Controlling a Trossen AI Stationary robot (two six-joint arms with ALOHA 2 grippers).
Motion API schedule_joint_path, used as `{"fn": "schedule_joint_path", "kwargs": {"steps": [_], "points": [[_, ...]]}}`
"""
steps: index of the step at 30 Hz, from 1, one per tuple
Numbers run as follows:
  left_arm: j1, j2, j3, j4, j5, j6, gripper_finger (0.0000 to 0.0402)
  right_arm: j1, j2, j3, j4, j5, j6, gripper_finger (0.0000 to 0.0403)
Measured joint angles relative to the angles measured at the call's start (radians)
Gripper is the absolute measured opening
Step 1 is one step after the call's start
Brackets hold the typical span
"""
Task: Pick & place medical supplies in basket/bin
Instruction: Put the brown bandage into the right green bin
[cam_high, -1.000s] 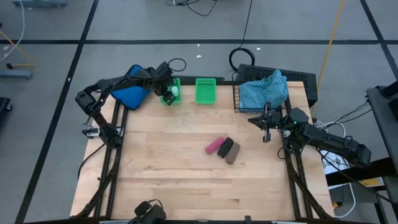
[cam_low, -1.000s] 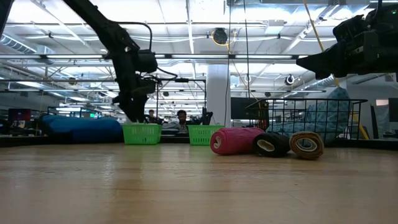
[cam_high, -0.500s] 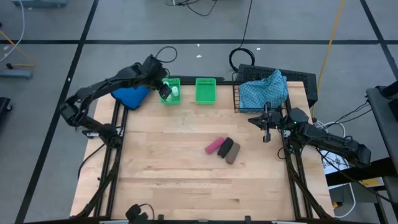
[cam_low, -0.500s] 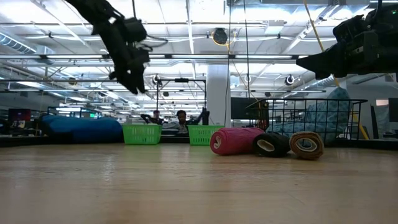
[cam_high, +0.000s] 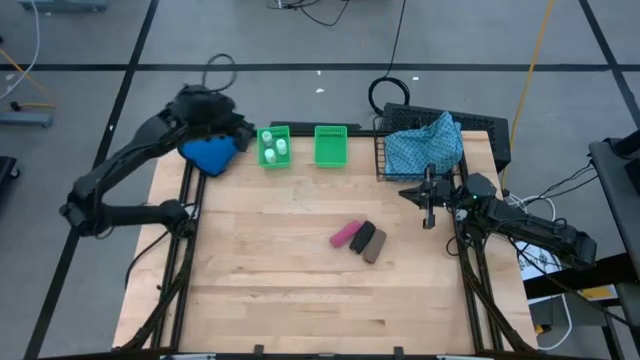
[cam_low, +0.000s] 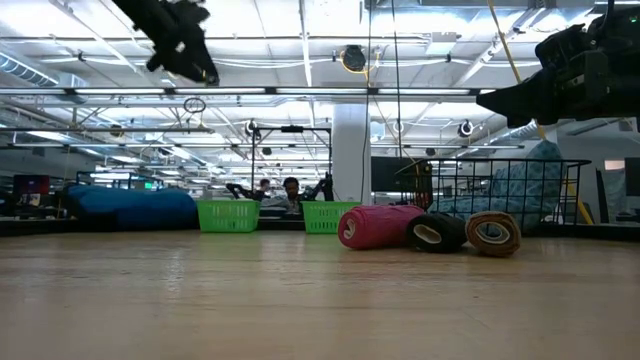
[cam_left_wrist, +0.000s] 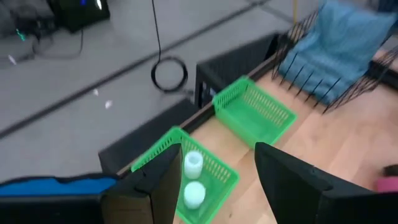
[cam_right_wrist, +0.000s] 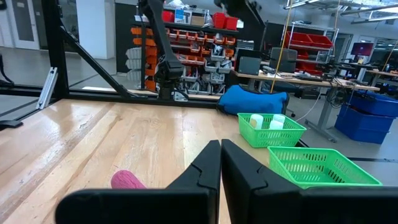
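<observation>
Overhead, the left gripper (cam_high: 238, 128) sits in the upper left of the frame, above the blue pouch (cam_high: 208, 154) and just left of the left green bin (cam_high: 273, 146), which holds the white bottles (cam_high: 275, 148). A second green bin (cam_high: 330, 145) stands to its right. The black wire basket (cam_high: 385, 158) at upper right contains the patterned cloth (cam_high: 425, 143). The right gripper (cam_high: 428, 212) hangs just below it. Pink roll (cam_high: 343, 234), black roll (cam_high: 361, 237) and brown roll (cam_high: 375, 245) lie touching near the centre.

At table level, the three rolls sit right of centre, the basket behind them, the left gripper high at upper left.

From the left wrist, its fingers (cam_left_wrist: 158, 186) stand wide apart and empty, two bottles visible in the bin below.

From the right wrist, its fingers (cam_right_wrist: 205, 168) are pressed together, holding nothing.
</observation>
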Motion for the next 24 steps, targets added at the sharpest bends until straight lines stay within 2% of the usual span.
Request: {"fn": "schedule_joint_path", "kwargs": {"steps": [7,12,17,24], "points": [[0.0,-0.137,-0.002,-0.029,0.001,-0.01,0.0209,0.0,0.0,0.0,0.0,0.0,0.0,0.0004],[0.0,-0.223,-0.121,-0.009,-0.003,-0.019,0.0209,0.0,0.0,0.0,0.0,0.0,0.0,0.0004],[0.0,-0.321,-0.324,0.135,0.001,-0.076,0.0209,0.0,0.0,0.0,0.0,0.0,0.0,0.0004],[-0.043,-0.35,-0.582,0.533,0.136,-0.231,0.0209,0.0,0.0,0.0,0.0,0.0,0.0,0.0004]]}}
